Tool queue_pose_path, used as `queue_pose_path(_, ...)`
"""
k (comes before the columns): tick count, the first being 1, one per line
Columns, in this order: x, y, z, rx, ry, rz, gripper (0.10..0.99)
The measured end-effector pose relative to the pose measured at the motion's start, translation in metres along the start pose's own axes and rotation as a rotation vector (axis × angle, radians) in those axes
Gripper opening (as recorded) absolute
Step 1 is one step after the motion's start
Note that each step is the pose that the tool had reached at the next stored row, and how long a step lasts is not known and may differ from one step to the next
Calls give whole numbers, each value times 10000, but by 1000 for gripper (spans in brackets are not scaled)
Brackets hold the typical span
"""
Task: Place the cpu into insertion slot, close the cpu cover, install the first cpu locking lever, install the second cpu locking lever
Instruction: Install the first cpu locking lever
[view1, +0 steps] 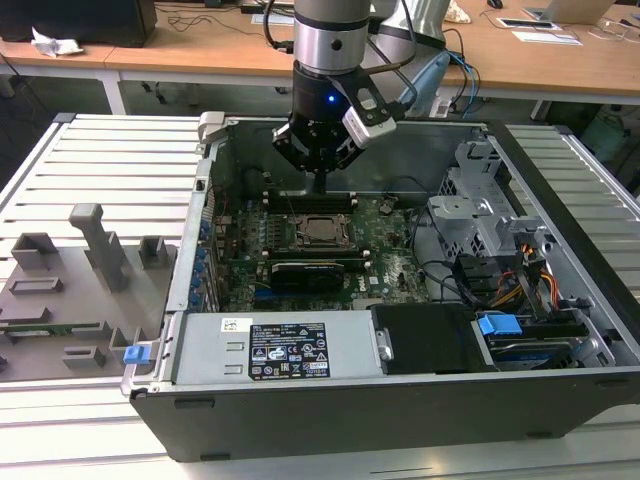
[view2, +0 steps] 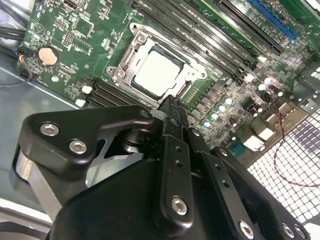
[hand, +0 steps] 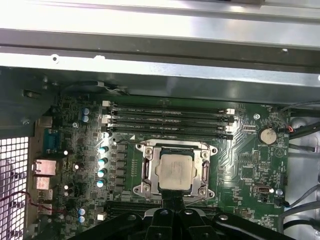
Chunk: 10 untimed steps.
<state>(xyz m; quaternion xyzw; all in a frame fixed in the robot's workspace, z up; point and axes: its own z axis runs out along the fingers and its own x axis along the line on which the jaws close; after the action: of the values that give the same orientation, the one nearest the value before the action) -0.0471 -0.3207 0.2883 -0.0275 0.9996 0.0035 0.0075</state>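
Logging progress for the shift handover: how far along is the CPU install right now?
Done: the cpu sits in the insertion slot, with the cpu cover lying closed around it. In hand: the gripper, shut and holding nothing, hangs beside the slot's edge. Left: the two locking levers; whether either is latched cannot be told.

Robotics lab: open PC case (view1: 400, 410) on slatted metal bench (view1: 110, 160), wood desks (view1: 200, 55) w/ papers (view1: 546, 37) behind.
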Motion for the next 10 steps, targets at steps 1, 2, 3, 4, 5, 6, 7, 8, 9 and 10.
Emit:
queue_pose_path(1, 10, 1, 0, 0, -6, 0, 106)
queue_pose_path(2, 28, 1, -1, 0, -19, 0, 106)
queue_pose_path(3, 44, 2, 0, 0, -30, -1, 106)
queue_pose_path(4, 55, 3, -1, 0, -37, -1, 106)
queue_pose_path(5, 69, 4, -1, 1, -45, -1, 106)
queue_pose_path(6, 88, 5, -1, 1, -55, 0, 106)
queue_pose_path(7, 101, 6, -1, 1, -60, -1, 106)
queue_pose_path(8, 120, 7, -1, 0, -67, -1, 106)
queue_pose_path(9, 145, 8, -1, 0, -76, -1, 106)
queue_pose_path(10, 163, 9, -1, 2, -82, -2, 106)
